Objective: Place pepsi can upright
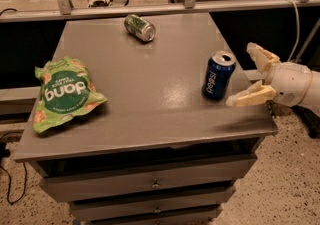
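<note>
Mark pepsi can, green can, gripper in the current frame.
pepsi can (218, 76): camera view, blue side at the lettering.
green can (140, 27): camera view, middle of its body.
gripper (239, 74): camera view, gap midway between open fingertips, right of pepsi can.

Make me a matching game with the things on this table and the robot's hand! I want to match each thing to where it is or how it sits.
Things:
1. pepsi can
2. green can
3. chip bag
4. gripper

Where or how:
A. lying on its side near the far edge of the table
B. open, just right of the pepsi can, not touching it
C. standing upright near the right side
D. lying flat on the left side

Pairs: 1-C, 2-A, 3-D, 4-B
</note>
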### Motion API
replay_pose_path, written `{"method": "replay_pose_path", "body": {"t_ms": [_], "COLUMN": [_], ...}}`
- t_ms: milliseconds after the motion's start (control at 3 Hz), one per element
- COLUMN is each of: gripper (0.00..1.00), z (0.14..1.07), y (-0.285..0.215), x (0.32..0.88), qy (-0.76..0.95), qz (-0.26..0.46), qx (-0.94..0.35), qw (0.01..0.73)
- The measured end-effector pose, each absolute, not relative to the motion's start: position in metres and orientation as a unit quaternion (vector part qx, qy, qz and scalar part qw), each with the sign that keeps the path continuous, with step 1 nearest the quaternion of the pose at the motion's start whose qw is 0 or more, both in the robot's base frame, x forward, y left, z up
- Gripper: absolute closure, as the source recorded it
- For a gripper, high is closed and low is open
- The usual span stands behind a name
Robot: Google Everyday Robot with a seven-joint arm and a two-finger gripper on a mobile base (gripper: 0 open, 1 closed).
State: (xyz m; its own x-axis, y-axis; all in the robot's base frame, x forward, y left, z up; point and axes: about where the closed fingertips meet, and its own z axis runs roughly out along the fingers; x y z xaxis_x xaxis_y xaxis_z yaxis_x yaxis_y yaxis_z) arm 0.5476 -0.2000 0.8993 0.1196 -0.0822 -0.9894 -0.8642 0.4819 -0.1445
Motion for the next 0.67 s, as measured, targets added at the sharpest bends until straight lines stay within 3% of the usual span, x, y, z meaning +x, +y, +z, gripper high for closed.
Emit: {"method": "replay_pose_path", "body": {"t_ms": [667], "gripper": [0.00], "z": [0.965], "y": [-0.278], "x": [0.520], "qy": [0.642], "qz": [0.204], "qx": [-0.442], "qw": [0.592]}}
